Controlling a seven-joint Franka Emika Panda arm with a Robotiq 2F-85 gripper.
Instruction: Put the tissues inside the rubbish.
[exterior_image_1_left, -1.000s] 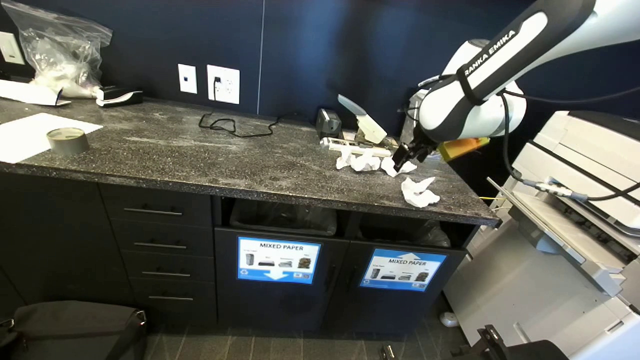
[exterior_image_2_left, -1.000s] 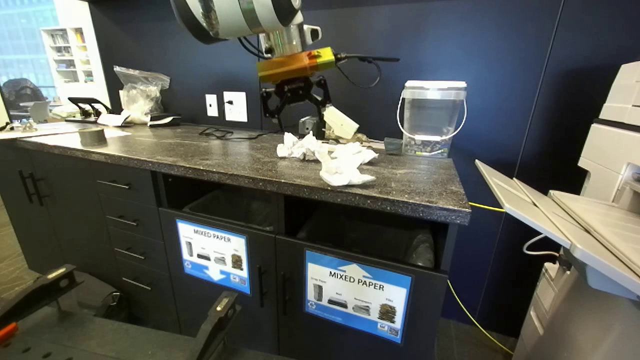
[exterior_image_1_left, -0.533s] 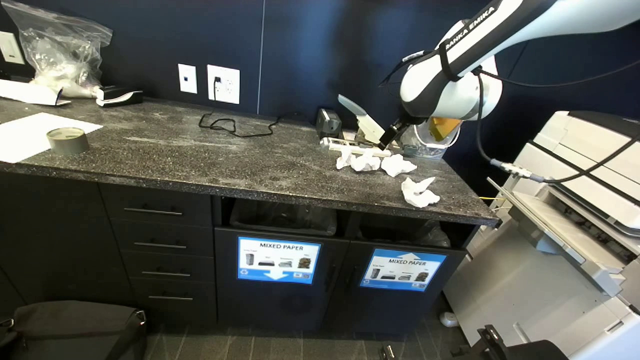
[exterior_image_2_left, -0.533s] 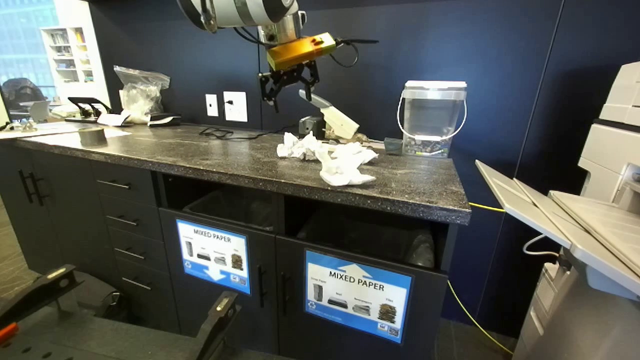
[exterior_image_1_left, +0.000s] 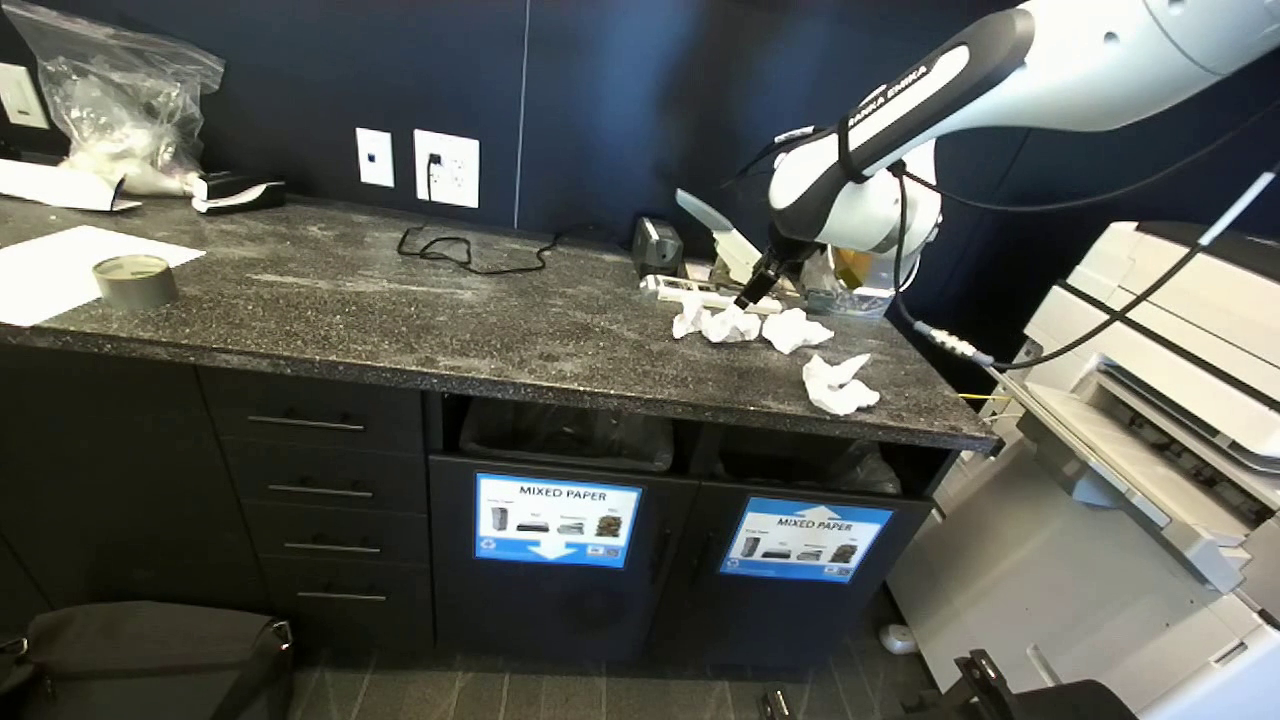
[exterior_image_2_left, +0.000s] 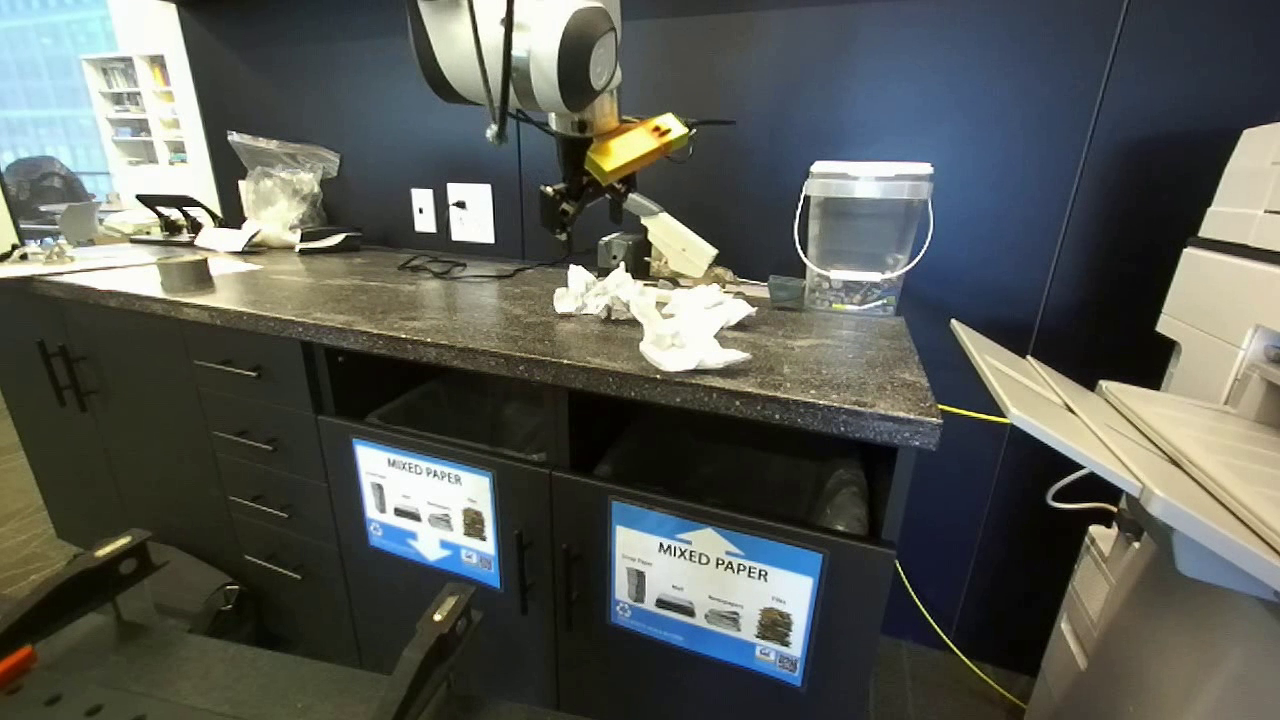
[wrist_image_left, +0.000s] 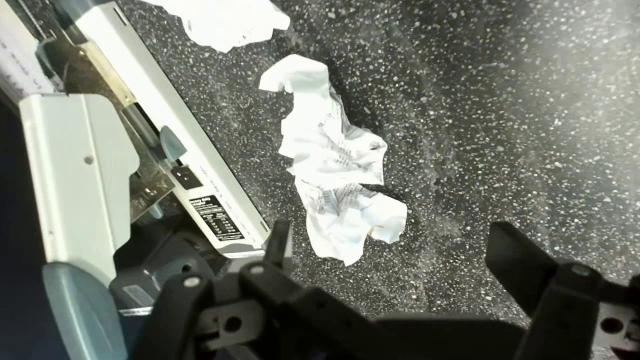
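Wrist view: a black two-fingered gripper shows at the bottom, released, its fingers spread wide with nothing between them. Just ahead, on a white-speckled black countertop, lies a long cluster of crumpled white paper tissues, faintly printed; the number of pieces is hard to tell. Another crumpled white tissue shows at the top edge. Beside the cluster, apart from it, runs the base of an off-white stapler-like device. In an exterior view, the gripper hangs above the countertop with a gap beneath. In both exterior views, two dark plastic-lined bins sit under the countertop behind black cabinet doors labelled MIXED PAPER; which one is meant is unclear.

The step in hand appears to be a pick-up. Centre the gripper over the cluster's near end and lower it straight, guiding the finger beside the device into the strip of countertop between its base and the paper; catching either looks like the main risk. Squeeze only once both fingers flank the paper low down. Paper this light will probably crush, so a deep bite should hold better than a pinched crease. For the drop, clear the countertop's lip, approach the bin from in front, and let go only past the door's top edge.
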